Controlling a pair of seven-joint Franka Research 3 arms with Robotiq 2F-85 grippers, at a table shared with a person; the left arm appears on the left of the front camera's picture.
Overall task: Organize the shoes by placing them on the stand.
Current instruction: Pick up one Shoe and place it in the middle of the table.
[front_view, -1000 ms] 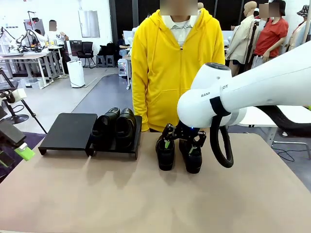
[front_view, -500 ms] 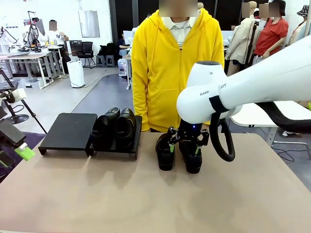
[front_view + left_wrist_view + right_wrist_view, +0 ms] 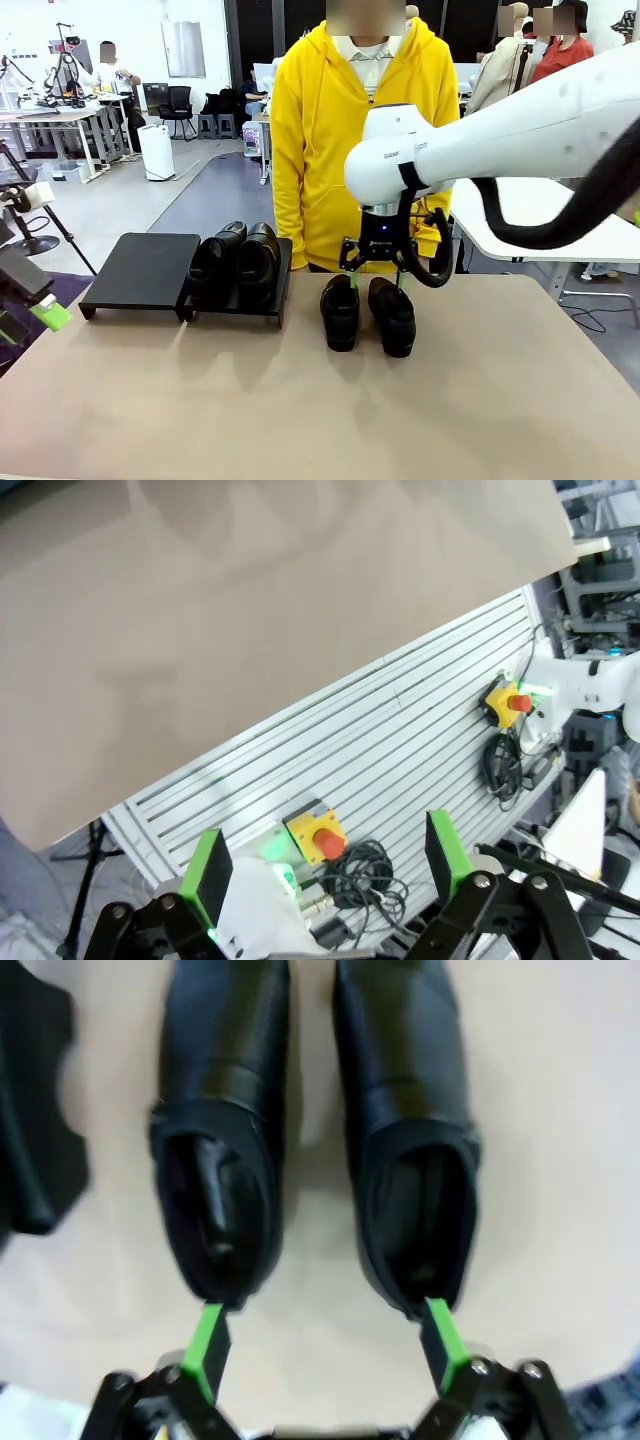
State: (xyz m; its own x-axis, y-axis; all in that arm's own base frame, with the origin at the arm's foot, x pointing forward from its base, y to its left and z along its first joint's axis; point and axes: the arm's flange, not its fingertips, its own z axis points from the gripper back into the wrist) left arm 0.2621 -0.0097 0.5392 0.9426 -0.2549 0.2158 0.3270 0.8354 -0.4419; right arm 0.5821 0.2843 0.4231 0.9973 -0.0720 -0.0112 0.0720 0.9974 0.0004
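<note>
Two glossy black shoes stand side by side on the table, toes toward me. My right gripper hangs open just above their heel ends, touching neither. In the right wrist view the left shoe and the right shoe lie beyond the gripper, each green pad near one heel. Two more shoes sit on the right panel of the black stand; its left panel is bare. My left gripper stays raised at the table's left edge, open and holding nothing.
A person in a yellow hoodie stands at the far edge behind the shoes. A corner of the stand shows left of the shoes. The left wrist view looks at a slatted white panel with yellow emergency buttons and cables.
My right gripper has moved level over the two table shoes toward the person, its jaws staying open. The shoes and the left arm have not moved.
</note>
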